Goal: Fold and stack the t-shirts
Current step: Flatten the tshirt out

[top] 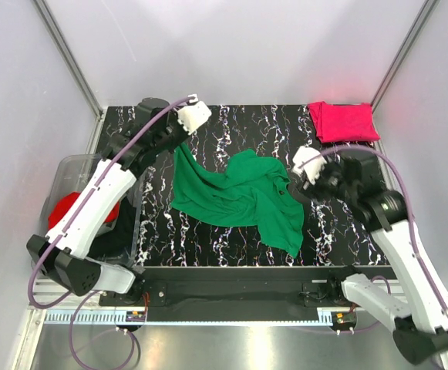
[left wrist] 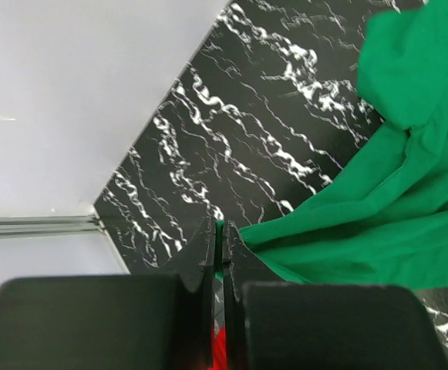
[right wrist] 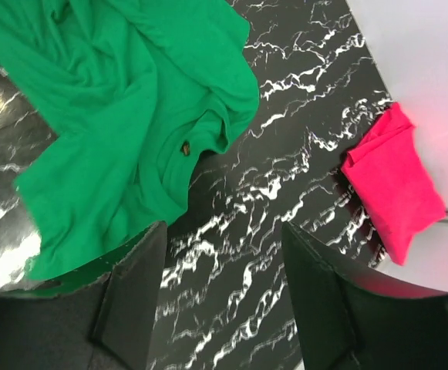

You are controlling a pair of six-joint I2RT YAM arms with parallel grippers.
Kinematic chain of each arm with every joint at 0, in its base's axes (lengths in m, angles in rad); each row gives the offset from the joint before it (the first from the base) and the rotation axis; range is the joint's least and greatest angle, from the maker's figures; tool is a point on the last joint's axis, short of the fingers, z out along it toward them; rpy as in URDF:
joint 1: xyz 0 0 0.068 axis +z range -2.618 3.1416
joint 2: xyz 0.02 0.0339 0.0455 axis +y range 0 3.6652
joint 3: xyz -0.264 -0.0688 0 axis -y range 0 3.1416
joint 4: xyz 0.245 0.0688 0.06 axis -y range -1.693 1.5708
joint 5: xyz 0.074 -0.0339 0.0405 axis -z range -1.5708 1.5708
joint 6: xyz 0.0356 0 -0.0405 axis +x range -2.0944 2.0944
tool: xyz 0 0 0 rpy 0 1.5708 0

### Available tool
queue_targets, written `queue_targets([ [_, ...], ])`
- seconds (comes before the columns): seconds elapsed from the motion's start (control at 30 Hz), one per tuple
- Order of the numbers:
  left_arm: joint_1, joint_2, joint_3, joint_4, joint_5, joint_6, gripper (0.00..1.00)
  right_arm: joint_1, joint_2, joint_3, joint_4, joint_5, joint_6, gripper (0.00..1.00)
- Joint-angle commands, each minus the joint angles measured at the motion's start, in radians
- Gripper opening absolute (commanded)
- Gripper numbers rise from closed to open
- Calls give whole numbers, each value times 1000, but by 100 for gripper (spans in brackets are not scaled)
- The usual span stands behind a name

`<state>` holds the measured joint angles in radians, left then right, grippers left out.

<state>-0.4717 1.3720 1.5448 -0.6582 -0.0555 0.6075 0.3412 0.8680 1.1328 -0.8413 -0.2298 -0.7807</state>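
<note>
"So, where's the bright green soft cloth t-shirt (top: 239,196)?"
"Crumpled, right of the clear plastic bin (top: 77,159). The left gripper (left wrist: 220,235) pinches its corner nearest the bin; the right gripper (right wrist: 222,231) hangs open, empty."
"Handling?"
"Light, limp, probably clingy. I'd grip hems or shoulders, not mid-cloth."

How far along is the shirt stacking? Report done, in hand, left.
Done: magenta-pink t-shirt lies folded in the far right corner. In hand: green t-shirt, crumpled mid-table, left gripper shut on its corner, right gripper open near the collar. Left: fold it, stack it, then the red t-shirt in the clear bin.
</note>
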Motion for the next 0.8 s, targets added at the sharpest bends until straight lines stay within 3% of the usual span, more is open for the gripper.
queue_targets([
  [0.0,-2,6,-43,39,26,15,0,5,115,19,194,-2,55,68],
  [0.17,-2,50,-106,37,48,-3,0,2,482,149,358,-51,138,58],
  [0.27,-1,65,-135,37,51,-28,0,4,724,344,363,-110,173,56],
  [0.53,1,76,-176,35,49,-69,0,-13,1266,793,323,-180,211,54],
  [0.77,4,85,-190,37,49,-87,0,-18,1591,1247,164,-194,301,55],
])
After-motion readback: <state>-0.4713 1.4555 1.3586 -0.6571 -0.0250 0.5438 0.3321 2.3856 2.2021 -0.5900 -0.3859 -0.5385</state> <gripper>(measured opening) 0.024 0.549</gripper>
